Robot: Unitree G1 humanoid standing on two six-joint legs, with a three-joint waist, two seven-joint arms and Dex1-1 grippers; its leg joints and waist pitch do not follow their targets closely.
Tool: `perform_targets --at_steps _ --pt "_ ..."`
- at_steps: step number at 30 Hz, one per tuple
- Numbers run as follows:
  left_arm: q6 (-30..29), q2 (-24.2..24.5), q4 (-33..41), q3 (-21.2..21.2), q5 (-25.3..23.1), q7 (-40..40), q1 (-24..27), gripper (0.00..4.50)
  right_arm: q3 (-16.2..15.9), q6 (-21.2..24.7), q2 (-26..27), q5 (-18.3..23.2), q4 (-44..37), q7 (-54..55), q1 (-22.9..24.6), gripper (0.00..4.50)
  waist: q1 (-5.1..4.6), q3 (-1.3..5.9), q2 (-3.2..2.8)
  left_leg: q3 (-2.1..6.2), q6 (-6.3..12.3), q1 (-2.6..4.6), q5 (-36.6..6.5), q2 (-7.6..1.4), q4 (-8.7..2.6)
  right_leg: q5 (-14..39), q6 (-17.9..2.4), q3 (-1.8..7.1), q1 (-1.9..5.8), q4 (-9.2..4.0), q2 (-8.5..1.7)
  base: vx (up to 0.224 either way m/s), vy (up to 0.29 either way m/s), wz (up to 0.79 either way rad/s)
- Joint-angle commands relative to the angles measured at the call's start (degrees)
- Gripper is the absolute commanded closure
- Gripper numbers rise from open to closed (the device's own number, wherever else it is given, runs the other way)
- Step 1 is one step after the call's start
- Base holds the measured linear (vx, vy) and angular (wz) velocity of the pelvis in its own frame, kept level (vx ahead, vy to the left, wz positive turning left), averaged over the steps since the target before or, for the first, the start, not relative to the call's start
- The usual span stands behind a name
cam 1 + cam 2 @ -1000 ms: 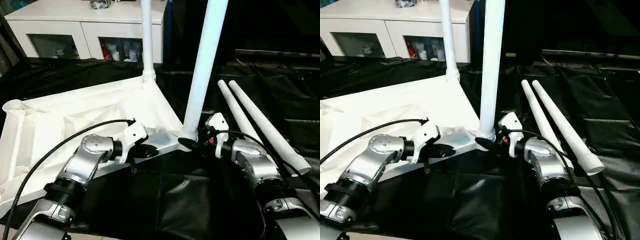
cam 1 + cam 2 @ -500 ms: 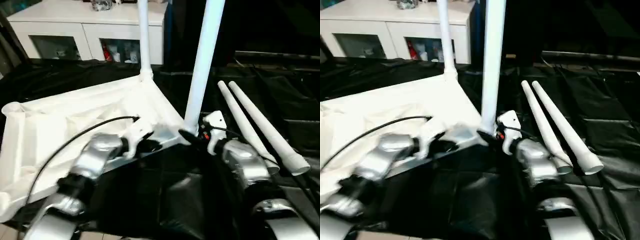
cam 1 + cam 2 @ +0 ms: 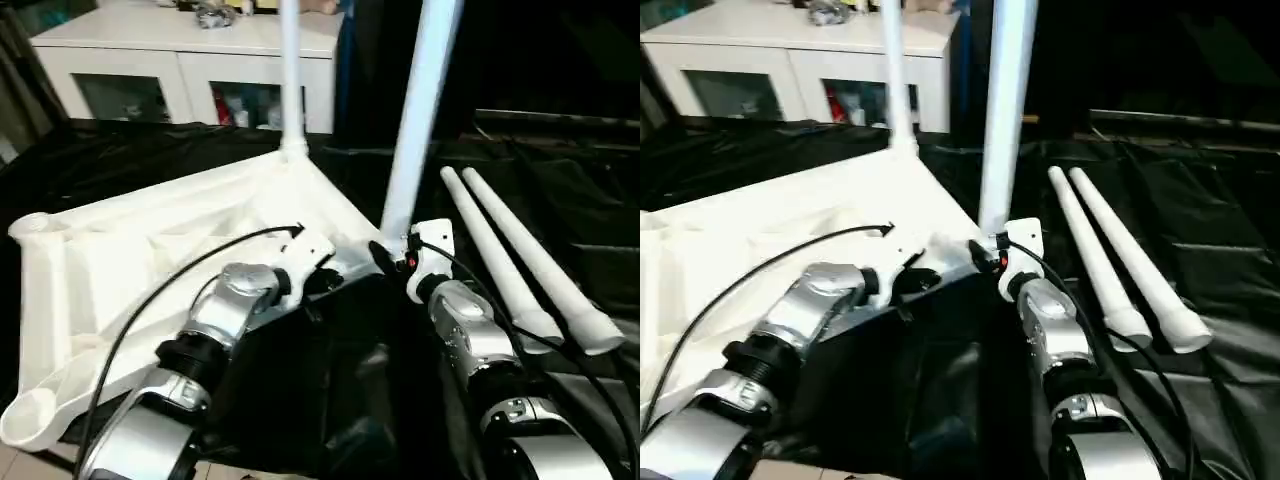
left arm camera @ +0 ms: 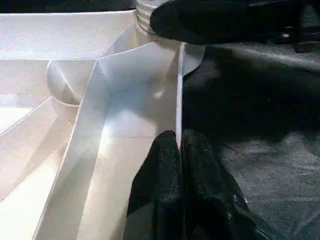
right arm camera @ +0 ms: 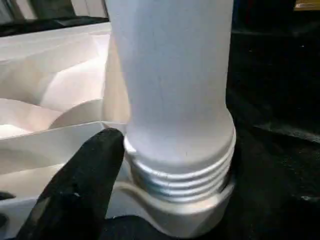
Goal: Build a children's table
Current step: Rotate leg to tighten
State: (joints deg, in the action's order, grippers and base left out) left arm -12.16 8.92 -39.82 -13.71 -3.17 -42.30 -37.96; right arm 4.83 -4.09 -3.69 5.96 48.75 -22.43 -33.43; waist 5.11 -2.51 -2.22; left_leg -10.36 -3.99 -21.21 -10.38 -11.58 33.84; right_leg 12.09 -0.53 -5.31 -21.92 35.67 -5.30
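White leg (image 5: 175,100) in corner socket (image 5: 185,212)

Left arm: silver forearm reaches forward and inward, wrist angled toward the centre.
Left pincer (image 4: 181,150): black fingers (image 4: 160,170) pressed together, clamped on a thin white edge.
Right arm: silver forearm stretches forward, wrist turned slightly inward.
Right pincer (image 3: 385,258): one black finger (image 5: 87,180) visible; spread of the jaws unclear.
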Motion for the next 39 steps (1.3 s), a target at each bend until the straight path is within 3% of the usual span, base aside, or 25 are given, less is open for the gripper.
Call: perform_targets --at_steps 1,8,15,19,20,22,25,33,35,39 --pt "1.26 -0.60 -0.49 0.49 0.60 1.48 -0.14 4.50 -2.65 0.03 1.37 -0.09 -1.03 -4.20 0.35 0.57 0.04 3.37 0.45 0.75 2.29 0.33 -12.09 -1.66 -4.24 10.21 -11.62 2.99 2.39 -4.96 -3.69 0.000 0.000 0.00" --pt "4.12 3.77 4.63 0.10 3.38 -9.76 3.89 4.50 -2.23 0.04 -6.41 1.06 -1.78 -14.13 -0.32 0.57 0.12 3.59 0.65 0.54 4.31 0.21 -8.78 -1.71 -3.89 5.31 -13.36 2.94 2.66 -4.47 -3.70 0.000 0.000 0.00" --pt "3.24 6.98 9.85 -0.63 5.73 -16.38 6.93 4.50 -4.16 0.33 -9.27 1.71 -3.88 -23.51 0.50 0.57 0.24 3.66 0.46 0.38 5.75 0.19 -7.20 -2.07 -3.75 1.67 -15.18 2.77 2.56 -3.81 -3.44 0.000 0.000 0.00" --pt "3.07 9.32 11.50 -0.46 6.21 -18.64 8.32 4.50 -6.79 1.10 -10.67 2.04 -5.82 -30.52 1.65 0.57 0.30 3.56 0.59 0.35 5.64 0.26 -8.15 -2.03 -3.81 3.08 -14.98 2.78 2.55 -3.98 -3.51 0.000 0.000 0.00" --pt "3.11 9.82 11.71 -0.28 6.28 -19.08 8.55 4.50 -7.09 1.03 -10.89 2.05 -5.67 -31.55 1.70 0.83 0.35 3.50 0.56 0.30 5.49 0.29 -8.62 -2.07 -3.86 4.02 -14.74 2.84 2.47 -4.09 -3.50 0.000 0.000 0.00" --pt "2.78 10.36 12.44 0.07 6.24 -19.76 8.96 4.50 -6.90 0.98 -10.93 2.21 -5.40 -32.34 1.64 0.83 0.34 3.50 0.53 0.34 5.08 0.27 -8.97 -2.07 -3.91 4.94 -14.55 2.86 2.48 -4.13 -3.56 0.000 0.000 0.00" --pt "2.32 10.80 13.36 0.18 6.41 -20.19 9.40 4.50 -6.63 1.10 -10.92 2.57 -5.31 -33.06 1.54 1.14 0.32 3.40 0.64 0.33 4.52 0.38 -9.39 -2.08 -4.02 6.50 -14.33 2.93 2.37 -4.31 -3.58 0.000 0.000 0.00" --pt "1.11 11.10 14.80 0.15 6.75 -20.26 10.29 4.50 -6.72 1.85 -10.90 2.70 -5.91 -33.91 2.18 1.71 0.29 3.51 0.65 0.31 4.90 0.31 -7.85 -2.03 -3.89 4.54 -14.60 2.89 2.40 -4.06 -3.50 0.000 0.000 0.00" --pt "0.86 9.98 13.30 0.54 6.02 -17.62 9.53 4.50 -6.14 0.58 -10.32 0.59 -3.61 -27.67 1.67 1.74 0.25 3.49 0.62 0.33 4.71 0.35 -7.97 -2.03 -3.92 4.85 -14.54 2.91 2.38 -4.09 -3.53 0.000 0.000 0.00" --pt "0.77 7.82 9.77 1.12 4.20 -11.81 7.43 4.50 -4.58 0.53 -8.82 -0.78 -0.38 -17.76 0.73 1.75 -0.04 3.19 0.66 0.41 2.49 0.70 -10.83 -1.90 -4.32 10.17 -13.32 3.06 2.18 -4.82 -3.63 0.000 0.000 0.00"
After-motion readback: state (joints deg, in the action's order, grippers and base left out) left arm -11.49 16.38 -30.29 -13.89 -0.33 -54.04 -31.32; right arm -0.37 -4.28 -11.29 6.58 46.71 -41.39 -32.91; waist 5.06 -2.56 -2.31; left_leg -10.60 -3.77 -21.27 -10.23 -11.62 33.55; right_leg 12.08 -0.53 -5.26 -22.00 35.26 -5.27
